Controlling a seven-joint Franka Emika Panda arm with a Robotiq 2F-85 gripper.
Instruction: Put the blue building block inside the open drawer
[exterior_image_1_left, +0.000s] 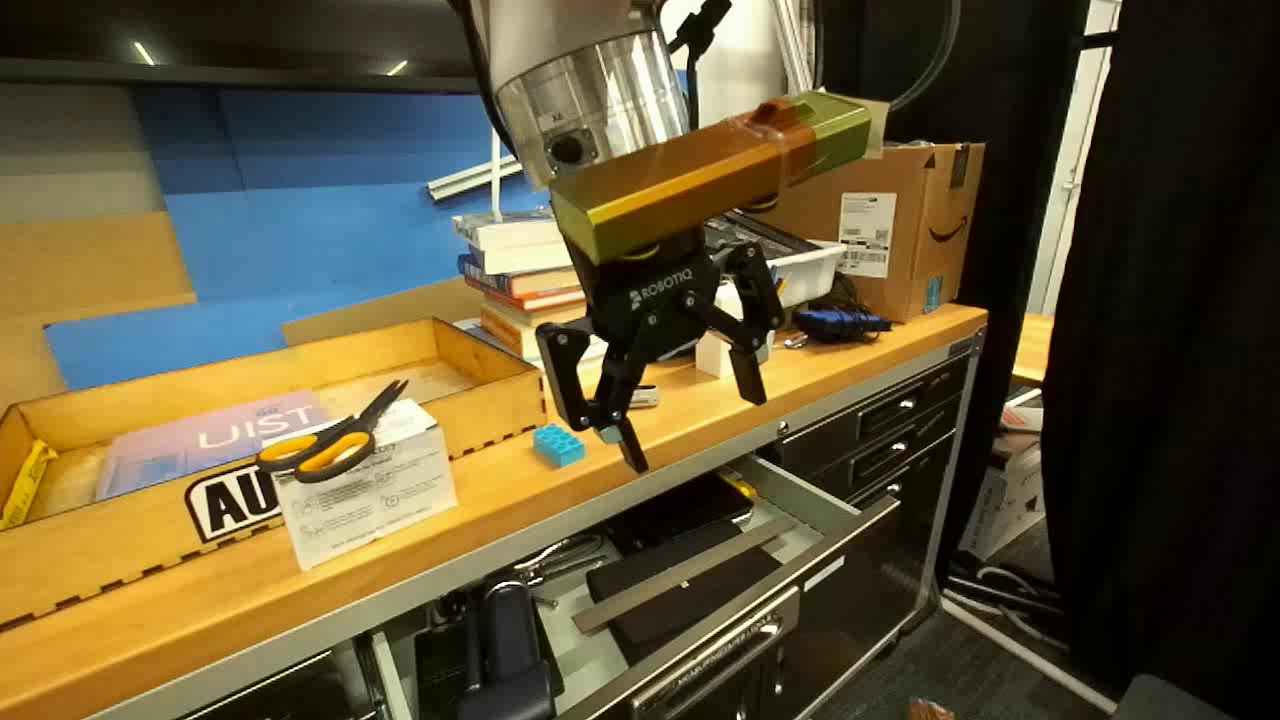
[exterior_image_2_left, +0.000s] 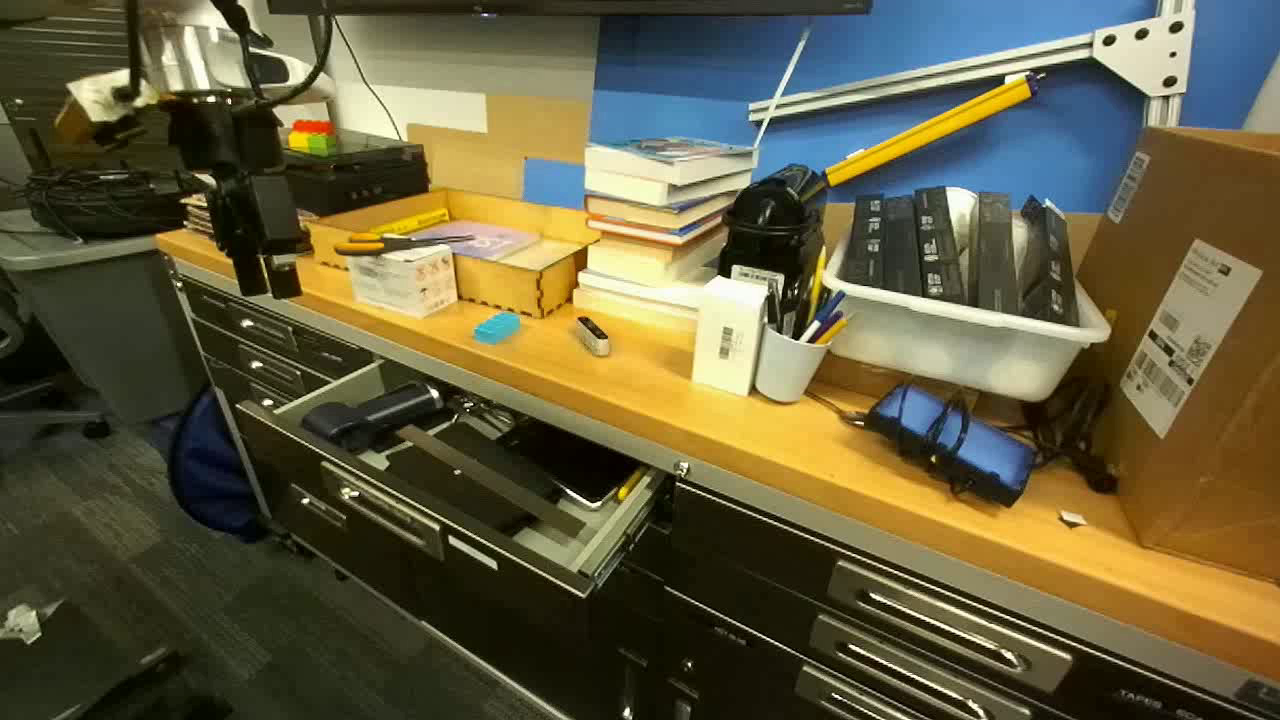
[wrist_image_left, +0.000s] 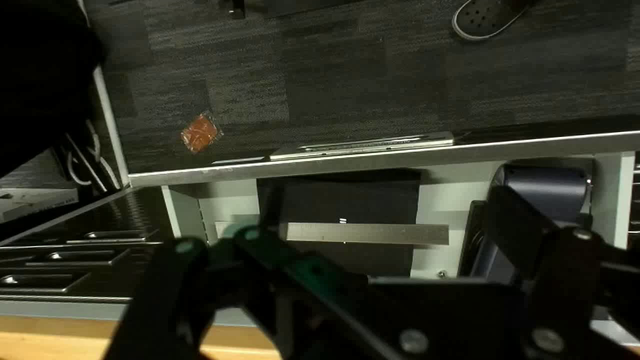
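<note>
The blue building block (exterior_image_1_left: 558, 445) lies studs-up on the wooden bench (exterior_image_1_left: 500, 497), towards its near edge, right of the white box (exterior_image_1_left: 365, 505) that bears the scissors (exterior_image_1_left: 356, 428); the open drawer (exterior_image_1_left: 810, 495) sits lower, on the near side. The gripper (exterior_image_1_left: 693, 420) holds nothing, its jaws spread wide. The block should handle as light, stiff plastic — hard to crush, but probably slick and easily nudged — so I'd pinch it squarely across its narrower width, low on the sides, clear of the studs.

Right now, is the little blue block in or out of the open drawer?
Out: both exterior views show the blue block on the wooden worktop, not in the drawer.
</note>
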